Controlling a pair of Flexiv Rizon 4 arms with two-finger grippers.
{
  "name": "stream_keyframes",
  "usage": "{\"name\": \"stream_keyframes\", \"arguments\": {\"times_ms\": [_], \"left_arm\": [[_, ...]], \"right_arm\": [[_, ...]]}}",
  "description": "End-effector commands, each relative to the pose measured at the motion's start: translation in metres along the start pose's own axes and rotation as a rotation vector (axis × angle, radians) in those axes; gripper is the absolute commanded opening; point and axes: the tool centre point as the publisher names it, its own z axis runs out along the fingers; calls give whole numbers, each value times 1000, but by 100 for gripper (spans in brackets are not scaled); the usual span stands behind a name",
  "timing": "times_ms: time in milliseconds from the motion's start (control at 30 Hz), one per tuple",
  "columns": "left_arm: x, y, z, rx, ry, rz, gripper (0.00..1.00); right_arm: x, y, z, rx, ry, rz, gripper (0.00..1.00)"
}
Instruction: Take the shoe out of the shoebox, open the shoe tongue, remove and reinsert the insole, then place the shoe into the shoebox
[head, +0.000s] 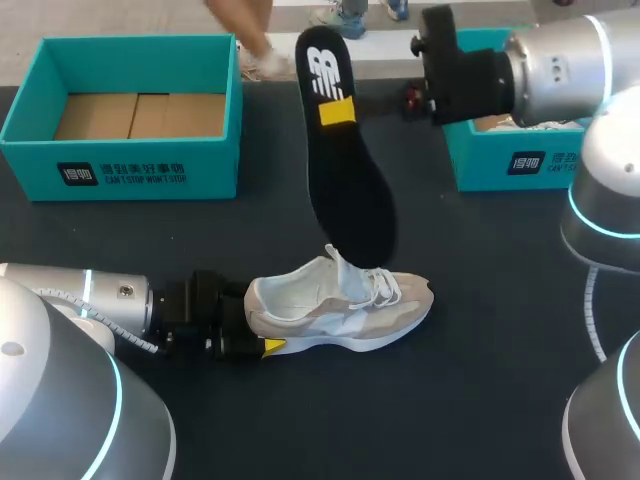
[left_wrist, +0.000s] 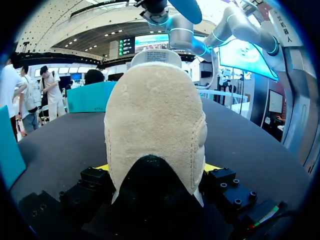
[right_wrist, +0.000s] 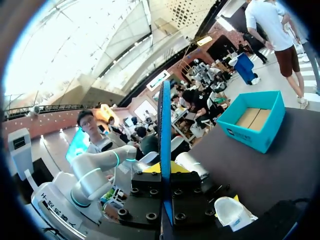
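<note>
Left claw (head: 243, 326) clamps the shoe (head: 340, 310) by its heel. Right claw (right_wrist: 165, 172) pinches the insole (head: 345, 170) above. I'd angle it toe-first into the opening, slowly.

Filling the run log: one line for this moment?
step: insole out | left gripper: shut on shoe, on table | right gripper: shut on insole, tip near shoe | shoebox: empty

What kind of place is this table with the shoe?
Probably a robot demonstration bench for shoe handling: a dark table carries teal shoeboxes, the left gripper grips a sneaker by the heel, and the right gripper holds its black insole.
</note>
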Motion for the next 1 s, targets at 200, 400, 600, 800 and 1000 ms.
{"name": "stream_keyframes", "arguments": {"times_ms": [200,400,600,800,1000], "left_arm": [[1,0,1,-1,-1,1,0],[1,0,1,-1,-1,1,0],[1,0,1,-1,-1,1,0],[1,0,1,-1,-1,1,0],[1,0,1,-1,-1,1,0]], "right_arm": [[29,-18,2,-9,42,23,0],[43,-25,-3,-33,37,34,0],[52,-33,-6,-21,37,38,0],[57,-40,-10,-14,42,45,0],[58,-41,-11,-32,30,46,0]]}}
